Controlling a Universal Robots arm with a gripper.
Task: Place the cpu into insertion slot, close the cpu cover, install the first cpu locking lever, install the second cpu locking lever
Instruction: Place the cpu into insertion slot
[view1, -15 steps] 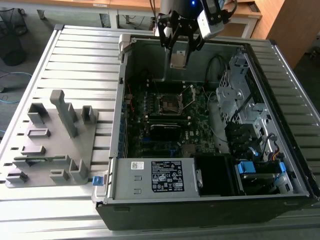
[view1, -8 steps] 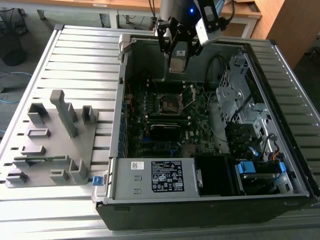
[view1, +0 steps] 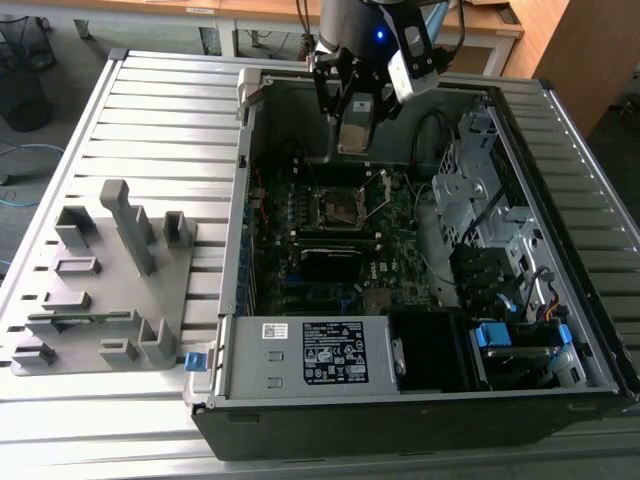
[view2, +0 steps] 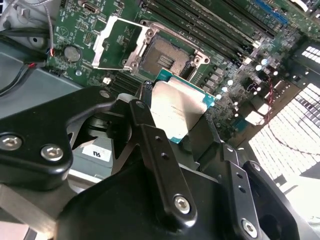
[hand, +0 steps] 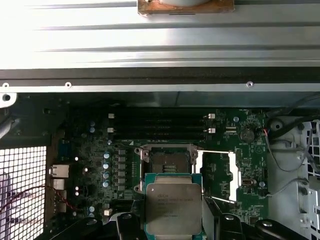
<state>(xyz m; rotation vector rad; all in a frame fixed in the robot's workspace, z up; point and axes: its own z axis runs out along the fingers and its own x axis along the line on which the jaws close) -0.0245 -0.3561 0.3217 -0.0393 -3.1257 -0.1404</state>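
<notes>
Fingers (view2: 143, 116) of the black metal pincer (view2: 176, 106) are clenched on the cpu (view2: 182, 120), a small flat square chip with a dull silver-grey metal top and a green edge. One finger presses on each of two opposite sides. In the first wrist view the cpu (hand: 173, 210) sits flat between the same fingers, its metal top turned to the camera. The chip is held in the air, apart from the board, and is not yet in its place.

The insertion slot (view2: 162, 59), a square black socket with a silvery metal rim, lies uncovered on the dark green motherboard (view2: 75, 30). In the first wrist view the insertion slot (hand: 167, 164) is near the held chip. The cpu cover (hand: 233, 172), a thin silvery square metal frame with a square cut-out, is folded open and lies just beside the slot. In the second wrist view the cpu cover (view2: 114, 47) is also turned away from the socket.

In the exterior view the pincer (view1: 353, 130) hangs inside the open grey metal computer case (view1: 300, 100), above the motherboard, and the insertion slot (view1: 338, 207) lies below it, nearer to the camera. The case rests on a bench of grey metal slats (view1: 170, 120). On the exterior view's left of the case stands a grey plastic holder with upright blocks (view1: 110, 290), well apart from the pincer.
</notes>
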